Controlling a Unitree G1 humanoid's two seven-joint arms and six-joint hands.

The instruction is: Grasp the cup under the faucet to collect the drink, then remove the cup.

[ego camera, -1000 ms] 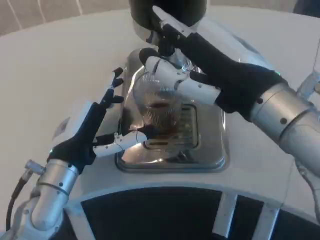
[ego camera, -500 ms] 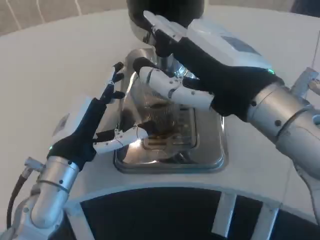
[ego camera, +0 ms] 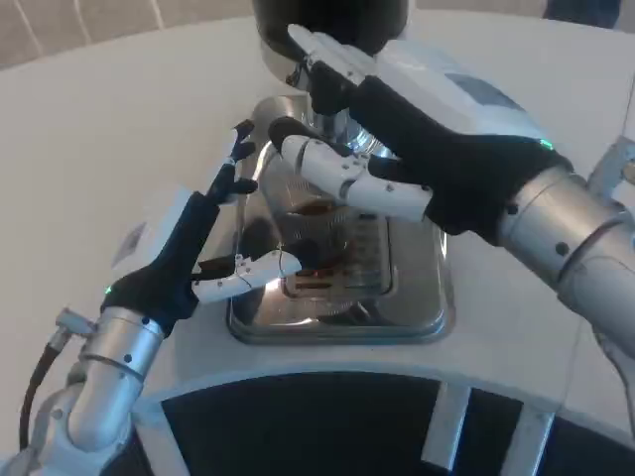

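Left hand [ego camera: 189, 253] is spread wide at the near-left side of the clear cup [ego camera: 316, 230], nothing gripped: the long fingers [ego camera: 232, 164] are pointed up and away along the cup's left flank, while the thumb is reached in low toward its base, so the cup is bracketed and braced rather than squeezed. Whether the thumb tip is actually touching the wall cannot be told. Right hand [ego camera: 417, 139] is brought in from the far right and held up at the dispenser's tap, above the cup; its white fingers [ego camera: 342, 178] are reached across above the cup, and the upper finger is raised against the faucet [ego camera: 322, 94], a placement that is judged to be for working the tap. A firm closure around the cup is not shown, and the cup is not held by it.

The cup is stood upright on the steel drip tray [ego camera: 417, 297], directly below the faucet of the dark dispenser [ego camera: 332, 20], with brown drink seen low inside. Filling is judged to be underway; removal from the steel drip tray is not yet begun.
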